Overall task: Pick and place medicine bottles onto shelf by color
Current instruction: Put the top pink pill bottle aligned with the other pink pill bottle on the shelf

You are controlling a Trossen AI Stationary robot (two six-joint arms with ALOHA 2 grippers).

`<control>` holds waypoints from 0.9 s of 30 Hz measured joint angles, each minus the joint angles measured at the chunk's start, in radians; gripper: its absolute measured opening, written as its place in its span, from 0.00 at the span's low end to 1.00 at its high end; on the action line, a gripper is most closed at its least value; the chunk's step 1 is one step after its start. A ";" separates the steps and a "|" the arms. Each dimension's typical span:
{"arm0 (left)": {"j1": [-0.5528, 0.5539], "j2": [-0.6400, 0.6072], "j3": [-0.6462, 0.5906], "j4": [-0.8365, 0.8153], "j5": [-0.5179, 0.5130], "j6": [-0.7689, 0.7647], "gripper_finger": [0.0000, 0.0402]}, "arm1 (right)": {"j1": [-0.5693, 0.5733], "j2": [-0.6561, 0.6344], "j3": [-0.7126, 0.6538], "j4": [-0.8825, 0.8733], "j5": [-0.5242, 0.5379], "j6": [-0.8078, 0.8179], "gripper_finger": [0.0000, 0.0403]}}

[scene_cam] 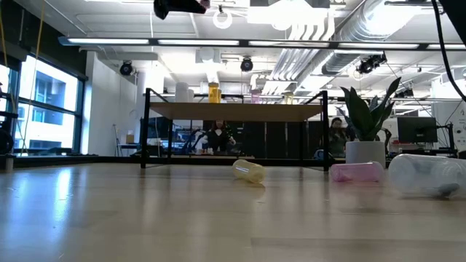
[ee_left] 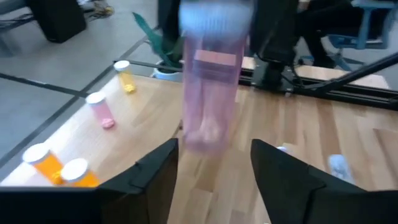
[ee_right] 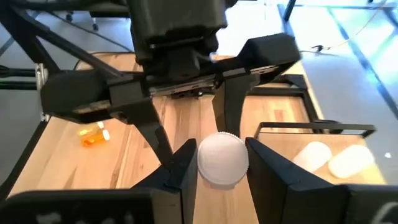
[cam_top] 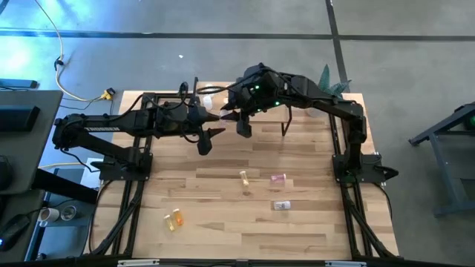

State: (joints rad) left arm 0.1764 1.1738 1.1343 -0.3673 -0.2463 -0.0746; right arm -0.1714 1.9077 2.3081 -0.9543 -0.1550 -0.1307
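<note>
**Pink bottle held in mid-air between two grippers**

One pink bottle [ee_left: 211, 81] is gripped at its white cap by the right gripper [ee_right: 222, 163], whose fingers are closed against the cap on both sides. It is held above the table [cam_top: 223, 237] [cam_top: 312, 119], just in front of the shelf. The left gripper [ee_left: 214, 149] is met head-on, its fingers spread to either side of the bottle's body and apart from it.

On the shelf, four bottles are counted in the left wrist view: one yellow [ee_left: 123, 74], one pink [ee_left: 99, 109] and two orange [ee_left: 43, 163]. Two white bottles [ee_right: 311, 155] are also seen at the shelf's corner in the right wrist view.

On the table, one yellow bottle [cam_top: 243, 178], one pink bottle [cam_top: 278, 179] and one clear bottle [cam_top: 281, 205] are found lying on their sides, well apart from the grippers. An orange bottle [cam_top: 174, 219] lies farther toward the left front; whether one or two lie there cannot be told.

A potted plant [scene_cam: 364, 116] is set at the shelf's right end. Two people [scene_cam: 218, 135] are seen in the room beyond.

From above, much of the shelf top is covered by both arms, and the held bottle is mostly hidden. In the low view only the underside of one gripper is caught at the upper edge.
</note>
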 joint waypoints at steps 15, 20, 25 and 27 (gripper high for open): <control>0.029 -0.072 0.000 0.026 -0.091 0.034 0.51 | -0.147 -0.165 0.001 -0.099 0.051 -0.035 0.25; 0.046 -0.082 0.000 0.028 -0.091 0.034 0.51 | -0.209 -0.205 0.002 -0.178 0.119 -0.030 0.25; 0.065 -0.081 0.000 0.028 -0.090 0.034 0.51 | -0.254 -0.180 0.002 -0.245 0.115 -0.027 0.25; 0.074 -0.081 0.000 0.027 -0.090 0.034 0.51 | -0.262 -0.155 0.002 -0.263 0.089 -0.028 0.25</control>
State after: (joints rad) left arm 0.2501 1.0927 1.1339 -0.3401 -0.3367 -0.0406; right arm -0.4335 1.7525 2.3098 -1.2172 -0.0663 -0.1589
